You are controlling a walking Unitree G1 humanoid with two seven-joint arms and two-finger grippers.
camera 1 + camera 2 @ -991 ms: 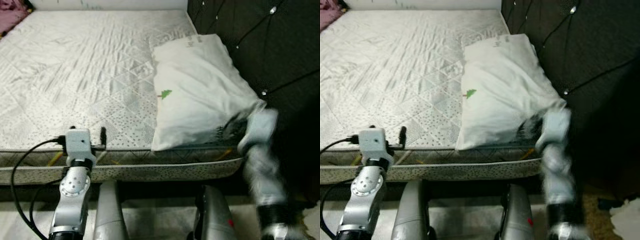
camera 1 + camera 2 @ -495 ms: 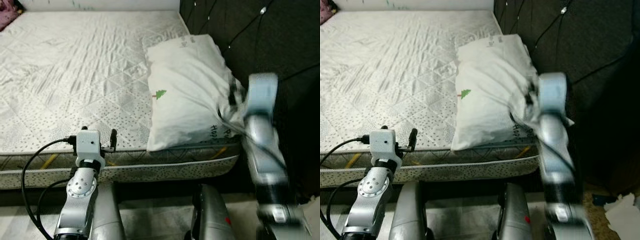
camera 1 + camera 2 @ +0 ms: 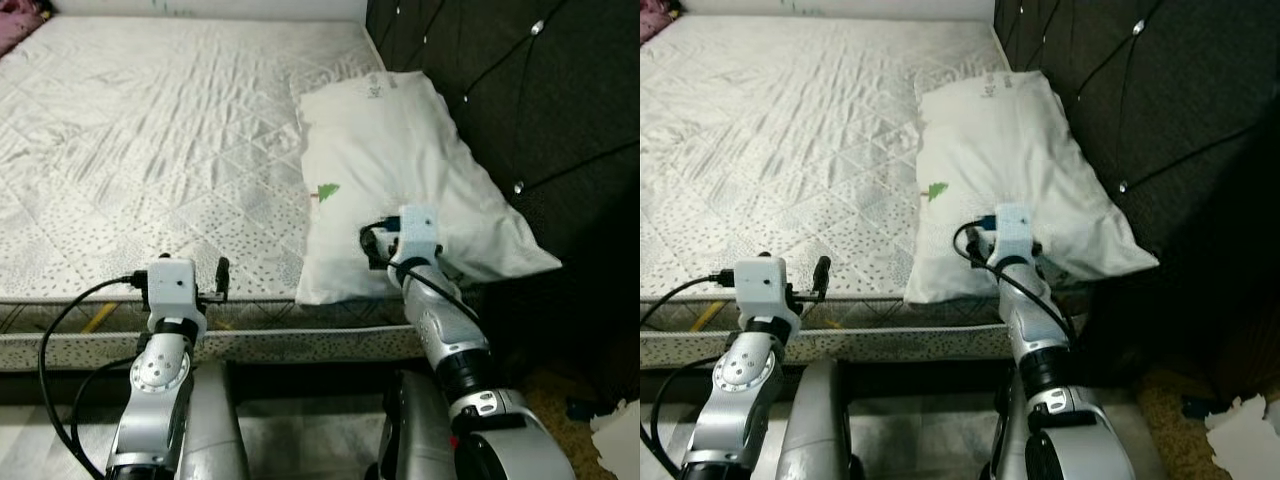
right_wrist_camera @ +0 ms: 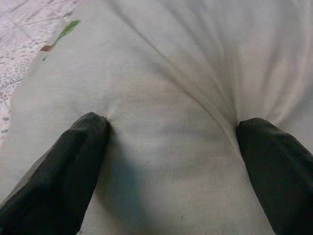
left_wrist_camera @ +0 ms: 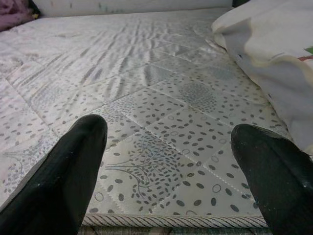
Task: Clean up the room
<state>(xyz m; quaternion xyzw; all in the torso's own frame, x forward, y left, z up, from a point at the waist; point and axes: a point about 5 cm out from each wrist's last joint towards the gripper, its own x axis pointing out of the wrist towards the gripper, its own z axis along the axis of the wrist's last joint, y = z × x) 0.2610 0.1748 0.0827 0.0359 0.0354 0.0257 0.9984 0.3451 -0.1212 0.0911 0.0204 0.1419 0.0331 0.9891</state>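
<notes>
Left gripper (image 5: 166, 161) is held wide open over the near edge of the mattress (image 3: 150, 130), its 2 fingers (image 5: 58, 171) spread with nothing between them. Further right, a white pillow (image 3: 410, 170) with a small green tree print lies along the bed's right side against the dark tufted headboard (image 3: 520, 90), its near corner jutting past the mattress edge. Right gripper (image 4: 171, 147) is pressed into the pillow's near end — both fingertips (image 4: 78, 152) are sunk into the fabric, spread wide, with no fold pinched yet. A likely risk is judged: if only a thin layer of cover is pinched, the pillow could slip free — or slide off the overhanging corner toward the floor.
</notes>
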